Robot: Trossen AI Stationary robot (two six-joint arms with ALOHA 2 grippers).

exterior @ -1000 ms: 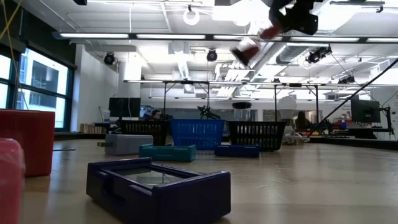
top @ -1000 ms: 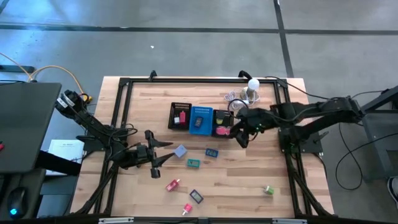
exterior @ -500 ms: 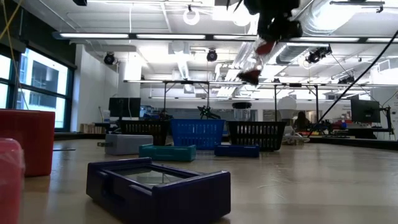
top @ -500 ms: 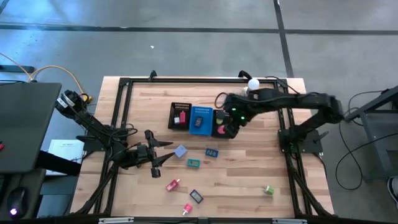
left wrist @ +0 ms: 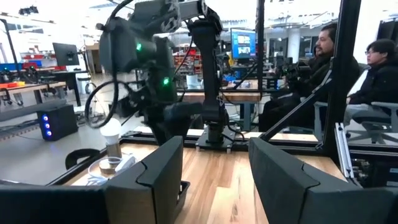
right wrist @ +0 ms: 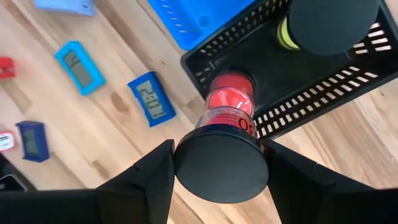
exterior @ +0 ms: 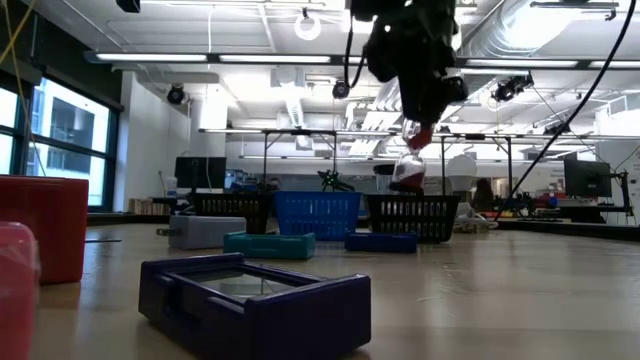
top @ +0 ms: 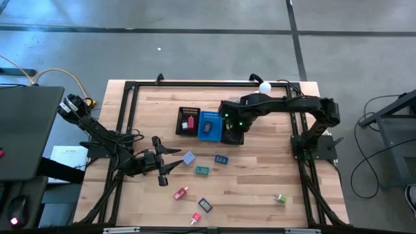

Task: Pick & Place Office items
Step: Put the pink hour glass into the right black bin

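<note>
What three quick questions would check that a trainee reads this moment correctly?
1. True or false: the right tool is shut on the red spool, holding it over the mesh tray's black right-hand section.
2. Where is the left tool?
A. Over the tray's blue section
B. Over the table beside the lavender block, open and empty
C. Shut on the green piece
3. Fill in: the green piece lies on the ___ arm's side of the table.

Key: 1 true; 2 B; 3 right.
</note>
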